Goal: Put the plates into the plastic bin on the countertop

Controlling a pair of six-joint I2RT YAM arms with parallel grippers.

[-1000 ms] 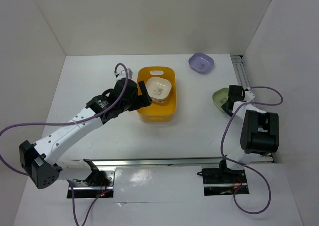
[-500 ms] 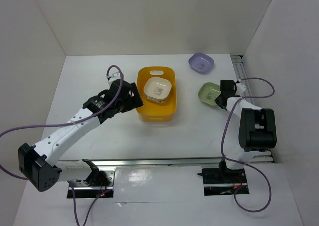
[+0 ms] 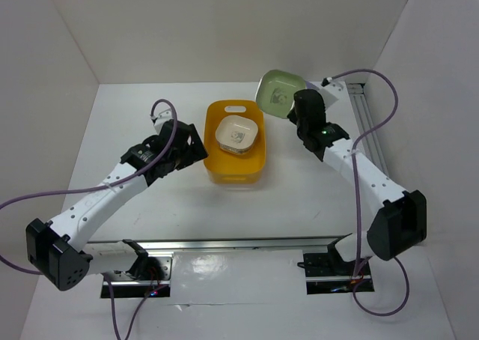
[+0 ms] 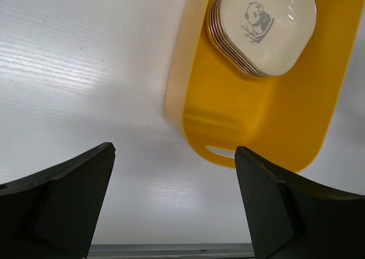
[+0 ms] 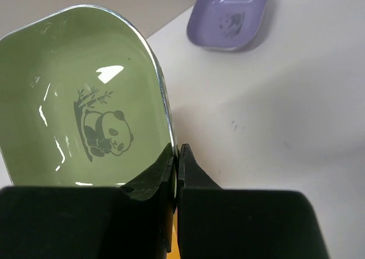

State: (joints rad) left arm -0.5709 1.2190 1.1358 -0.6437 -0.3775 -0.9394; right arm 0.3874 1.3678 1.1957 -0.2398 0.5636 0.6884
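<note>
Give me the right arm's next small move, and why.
Probably carry the green plate left, over the plastic bin. The right gripper is shut on its rim, holding it tilted beside the bin's far right corner, not above the stack inside. The left gripper is open, off to the bin's left.

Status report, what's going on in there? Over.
Left gripper open beside plastic bin. Right gripper shut on green plate, lifted by bin's far corner. Lavender plate lies on countertop. Nothing blocking bin.

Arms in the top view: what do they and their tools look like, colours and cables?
The left arm and right arm have white links with black joint housings and black shoulder blocks. A purple cable loops along each. The left tool and right tool have matte black fingers.
</note>
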